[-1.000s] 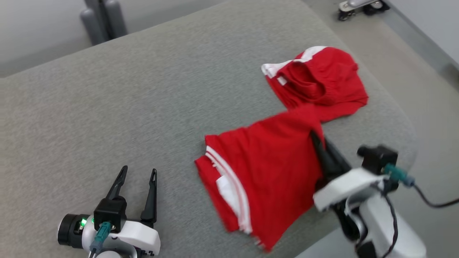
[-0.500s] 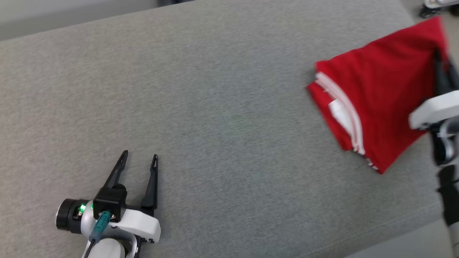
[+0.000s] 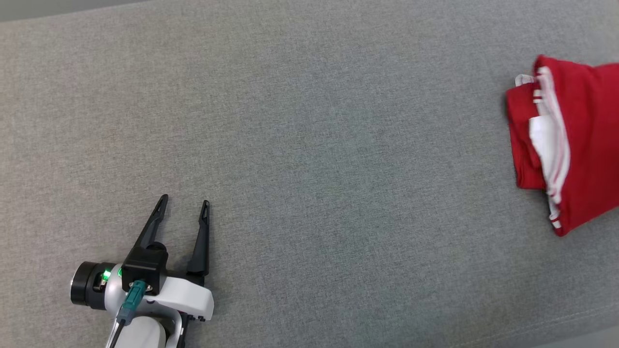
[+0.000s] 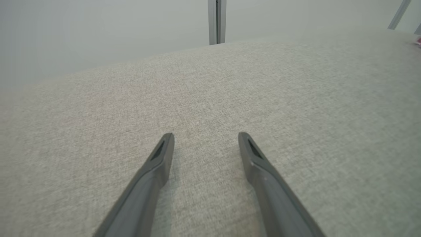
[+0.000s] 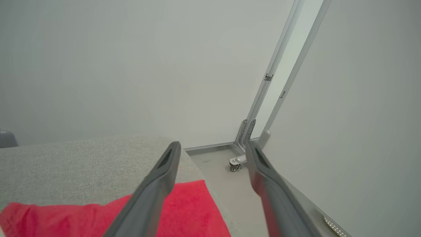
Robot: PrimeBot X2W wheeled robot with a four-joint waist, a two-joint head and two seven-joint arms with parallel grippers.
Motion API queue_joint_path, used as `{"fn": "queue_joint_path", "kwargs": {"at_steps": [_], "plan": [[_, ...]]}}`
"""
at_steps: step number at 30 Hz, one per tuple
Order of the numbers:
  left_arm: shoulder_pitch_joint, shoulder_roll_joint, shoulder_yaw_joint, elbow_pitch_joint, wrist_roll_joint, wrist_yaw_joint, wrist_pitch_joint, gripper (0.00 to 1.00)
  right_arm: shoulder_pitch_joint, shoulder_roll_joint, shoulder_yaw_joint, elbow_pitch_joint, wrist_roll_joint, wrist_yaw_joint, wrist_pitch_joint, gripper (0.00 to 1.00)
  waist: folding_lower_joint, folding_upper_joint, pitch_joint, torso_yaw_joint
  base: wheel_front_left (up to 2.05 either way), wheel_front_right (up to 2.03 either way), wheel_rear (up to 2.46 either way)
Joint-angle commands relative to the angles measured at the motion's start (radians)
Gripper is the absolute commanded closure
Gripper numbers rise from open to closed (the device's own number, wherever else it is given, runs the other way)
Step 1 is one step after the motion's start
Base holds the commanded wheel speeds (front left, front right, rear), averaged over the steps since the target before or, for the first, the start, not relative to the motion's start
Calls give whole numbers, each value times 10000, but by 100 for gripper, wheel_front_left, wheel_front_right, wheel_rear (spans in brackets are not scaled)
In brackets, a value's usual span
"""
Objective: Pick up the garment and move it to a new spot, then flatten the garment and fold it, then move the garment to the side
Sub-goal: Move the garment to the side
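Your left arm stretches low over the worktop, well left of the folded garment, jaws wide and empty. Your right jaws hover spread above the garment, gripping nothing.

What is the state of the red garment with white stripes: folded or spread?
Folded: the red garment with white stripes shows stacked layers at its edge.

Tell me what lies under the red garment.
The red garment lies folded on another folded red and white garment. Its own white-striped layers show along the folded edge.
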Motion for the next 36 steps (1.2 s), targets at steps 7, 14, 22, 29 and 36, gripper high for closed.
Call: {"fn": "queue_joint_path", "kwargs": {"at_steps": [7, 14, 22, 29, 36], "plan": [[-19, -37, 104, 26, -159, 235, 10, 0, 703, 1269, 1715, -2191, 687, -3, 11, 0, 0, 0, -317, 162, 0, 0, 0], [153, -103, 112, 62, -297, 370, 8, 0, 2541, 2023, 3573, -3517, 2021, -3, 11, 0, 0, 0, -864, 499, 0, 0, 0], [457, -175, 40, 209, -446, 400, 8, 0, 4610, 2074, 5235, -3694, 3732, -3, 10, 0, 0, 0, -1680, 1104, 0, 0, 0], [907, -202, -64, 340, -584, 525, 8, 0, 6025, 2075, 5970, -3913, 4258, -3, 10, 0, 0, 0, -2584, 1514, 0, 0, 0], [1419, -201, -136, 446, -820, 685, 8, 0, 6909, 2101, 6352, -3983, 4030, -2, 11, 0, 0, 0, -3368, 1745, 0, 0, 0]]}}
